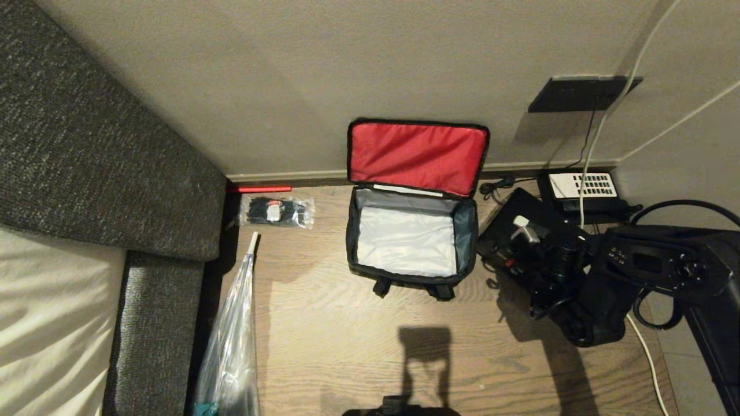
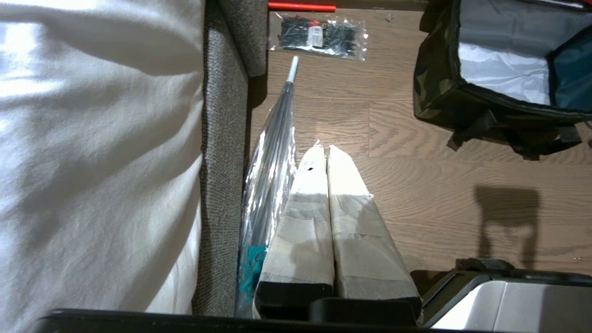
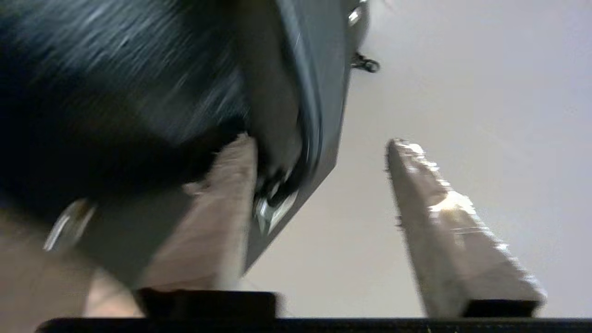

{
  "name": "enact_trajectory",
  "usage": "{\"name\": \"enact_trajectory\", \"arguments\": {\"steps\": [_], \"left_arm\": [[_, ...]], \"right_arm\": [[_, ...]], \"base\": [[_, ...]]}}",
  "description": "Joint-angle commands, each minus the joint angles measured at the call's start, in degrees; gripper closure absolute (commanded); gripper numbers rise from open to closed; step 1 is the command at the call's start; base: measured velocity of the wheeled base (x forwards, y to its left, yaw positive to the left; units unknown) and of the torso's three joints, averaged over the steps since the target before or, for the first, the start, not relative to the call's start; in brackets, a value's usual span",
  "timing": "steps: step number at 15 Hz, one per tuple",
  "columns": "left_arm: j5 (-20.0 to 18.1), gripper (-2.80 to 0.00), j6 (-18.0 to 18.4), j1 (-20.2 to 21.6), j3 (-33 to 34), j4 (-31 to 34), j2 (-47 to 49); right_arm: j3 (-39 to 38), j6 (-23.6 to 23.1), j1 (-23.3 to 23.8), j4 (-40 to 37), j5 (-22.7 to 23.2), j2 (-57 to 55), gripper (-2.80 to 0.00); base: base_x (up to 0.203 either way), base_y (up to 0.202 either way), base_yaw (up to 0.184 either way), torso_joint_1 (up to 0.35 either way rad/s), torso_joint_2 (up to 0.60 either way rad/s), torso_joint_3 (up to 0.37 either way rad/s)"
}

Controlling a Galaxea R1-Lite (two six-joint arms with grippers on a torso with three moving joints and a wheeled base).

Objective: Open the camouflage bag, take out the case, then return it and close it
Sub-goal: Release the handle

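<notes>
camouflage bag (image 1: 411,234): on wooden floor, red-lined lid up against wall, interior bare | case (image 1: 523,231): on floor right of bag, tilted | right end effector (image 3: 319,152): fingers spread, at case | left end effector (image 2: 327,150): pressed together, over floor.

Right hand (image 3: 319,152) fingers spread, left hand (image 2: 323,152) closed

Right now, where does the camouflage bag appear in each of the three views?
Head view: the camouflage bag sits at centre, on the wooden floor, lid open against the wall.
Left wrist view: its corner fills the upper right.
Right wrist view: not in it.
Shared landmark: the clear packet of black ties lies beside the bag in the head view and the left wrist view.
</notes>
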State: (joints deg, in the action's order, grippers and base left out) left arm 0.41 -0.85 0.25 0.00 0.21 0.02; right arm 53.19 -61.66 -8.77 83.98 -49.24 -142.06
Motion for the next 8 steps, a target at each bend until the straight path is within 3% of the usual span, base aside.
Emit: {"name": "enact_trajectory", "arguments": {"steps": [1, 2, 3, 6, 8], "left_arm": [[0.0, 0.00, 0.0, 0.0, 0.2, 0.0, -0.1], [0.0, 0.00, 0.0, 0.0, 0.2, 0.0, -0.1], [0.0, 0.00, 0.0, 0.0, 0.2, 0.0, -0.1], [0.0, 0.00, 0.0, 0.0, 0.2, 0.0, -0.1], [0.0, 0.00, 0.0, 0.1, 0.2, 0.0, 0.0]], "right_arm": [[-5.8, 0.3, -1.2, -0.2, 1.7, 5.8, -2.80], [-9.3, 0.7, -2.0, -0.5, 2.6, 8.7, -2.80], [-12.3, 0.8, -3.0, -0.8, 3.1, 12.2, 0.00], [-18.5, 2.4, -5.4, -7.2, 4.9, 25.8, 0.00], [-19.9, 6.5, -6.4, -16.0, 10.5, 37.0, 0.00]], "base": [[0.000, 0.000, 0.000, 0.000, 0.00, 0.000], [0.000, 0.000, 0.000, 0.000, 0.00, 0.000], [0.000, 0.000, 0.000, 0.000, 0.00, 0.000], [0.000, 0.000, 0.000, 0.000, 0.00, 0.000], [0.000, 0.000, 0.000, 0.000, 0.00, 0.000]]}}
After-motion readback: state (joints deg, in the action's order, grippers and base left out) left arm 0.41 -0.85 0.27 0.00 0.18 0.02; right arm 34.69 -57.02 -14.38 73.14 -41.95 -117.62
